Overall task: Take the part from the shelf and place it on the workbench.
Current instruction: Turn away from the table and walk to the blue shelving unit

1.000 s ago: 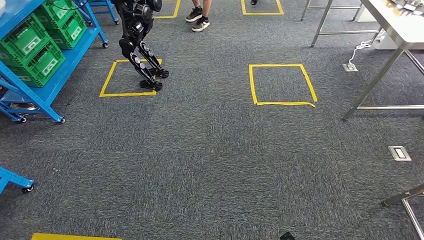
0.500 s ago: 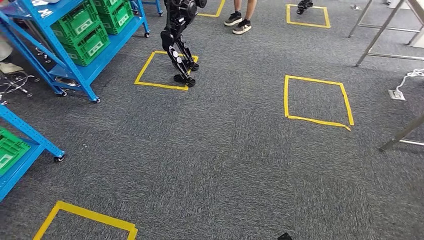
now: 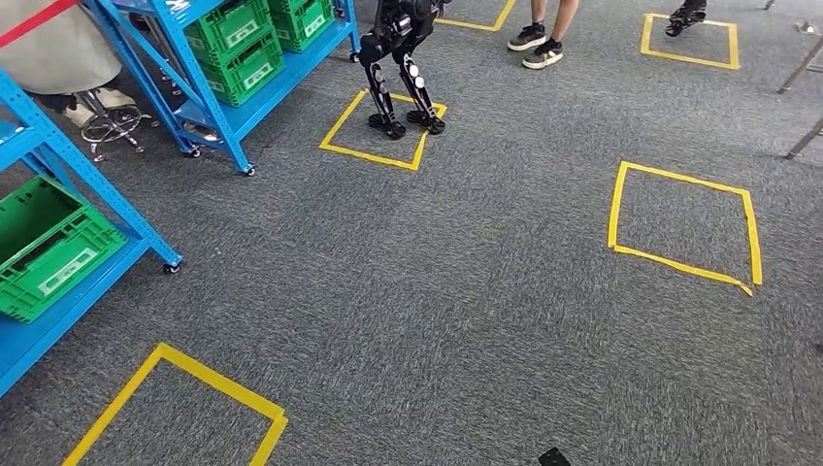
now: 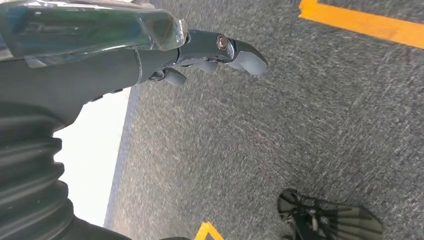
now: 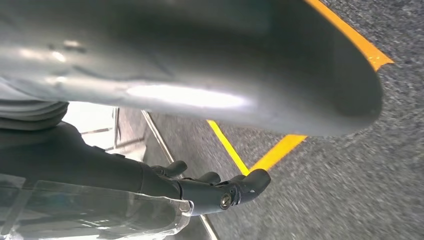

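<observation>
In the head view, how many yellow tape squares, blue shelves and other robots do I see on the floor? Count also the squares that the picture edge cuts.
Yellow tape squares: 5
Blue shelves: 2
Other robots: 2
Total: 9

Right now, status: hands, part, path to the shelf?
Left hand and right hand hang, holding nothing. Part not picked; blue metal shelf with green plastic crates lies ahead-left. Black legged robot stands in a yellow tape square farther off.
</observation>
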